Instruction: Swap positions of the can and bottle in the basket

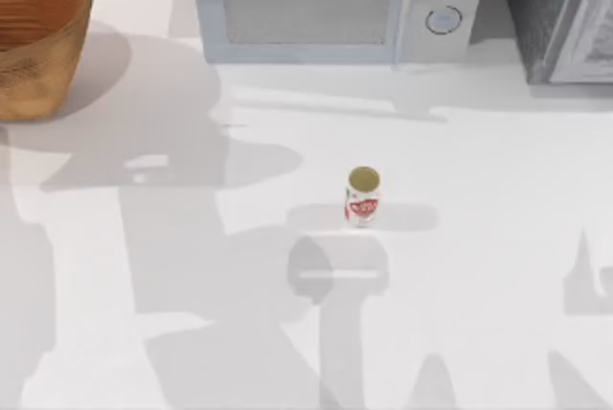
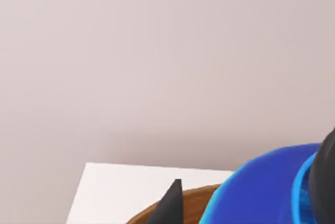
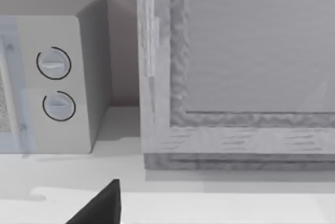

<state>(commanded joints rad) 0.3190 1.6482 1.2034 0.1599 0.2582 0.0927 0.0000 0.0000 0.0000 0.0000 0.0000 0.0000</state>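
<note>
One round woven brown wicker basket (image 1: 34,36) sits at the table's far left corner. In the left wrist view, a bright blue rounded object (image 2: 261,192), probably the bottle, sits against the basket rim (image 2: 196,198) between dark fingertips (image 2: 170,205); I cannot tell the grip. One small white can with an unreadable red label (image 1: 362,196) stands upright mid-table. One white microwave with two dials (image 1: 335,3) stands behind, a grey cabinet (image 3: 235,67) to its right.

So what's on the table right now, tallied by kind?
Cans: 1, the can upright mid-table.
Baskets: 1, the basket at the far left corner.
Bottles: 1, a blue bottle seen partly, close to the left wrist camera, by the basket rim.
Microwaves: 1, the microwave at the back.
Grey cabinets: 1, the cabinet at the back right.
Total: 5.
</note>
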